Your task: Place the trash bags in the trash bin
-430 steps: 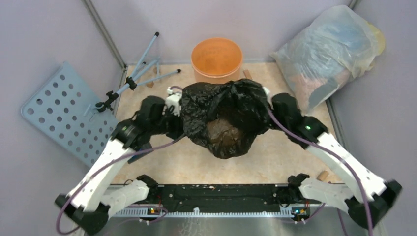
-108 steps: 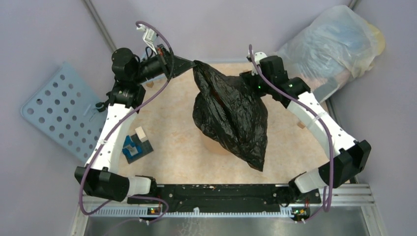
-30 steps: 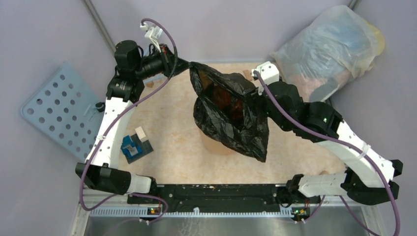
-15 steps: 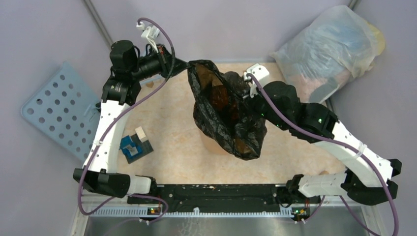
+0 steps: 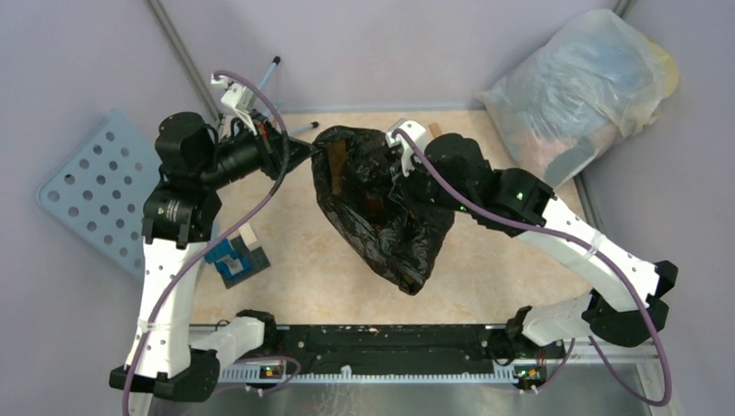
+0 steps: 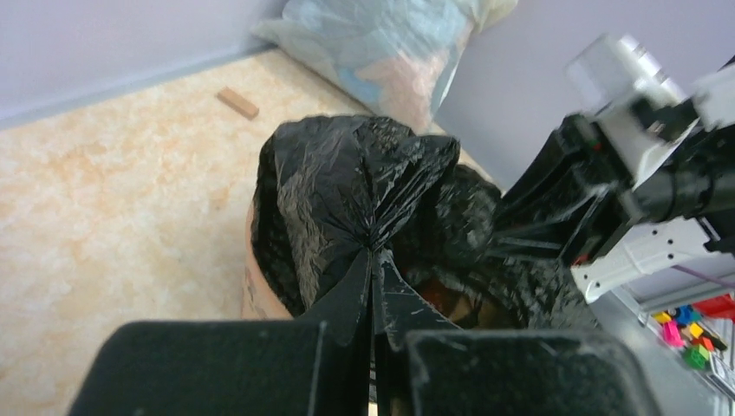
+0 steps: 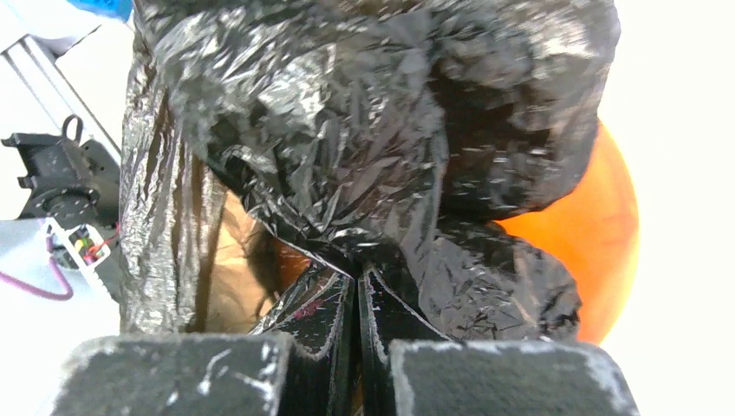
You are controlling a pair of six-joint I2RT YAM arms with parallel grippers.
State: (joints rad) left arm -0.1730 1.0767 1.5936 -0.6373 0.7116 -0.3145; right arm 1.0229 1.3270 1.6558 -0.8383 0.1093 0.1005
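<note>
Left gripper (image 6: 374,263) and right gripper (image 7: 356,276) each pinch the crinkled glossy black plastic bag (image 5: 381,217) at its rim, spreading it over the round orange plastic bucket (image 7: 602,247), probably to lower it in.

Black bag (image 5: 381,208) over orange bin (image 7: 607,243), mouth seemingly blocked — open tabletop (image 5: 329,290) nearside

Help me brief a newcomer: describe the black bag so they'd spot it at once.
Find the beige table and look at its middle. The black bag is held there, its top edge pinched by the left pincer and the right pincer. Unlike the pale see-through stuffed bag in the far right corner, it is glossy, crinkled and opaque.
</note>
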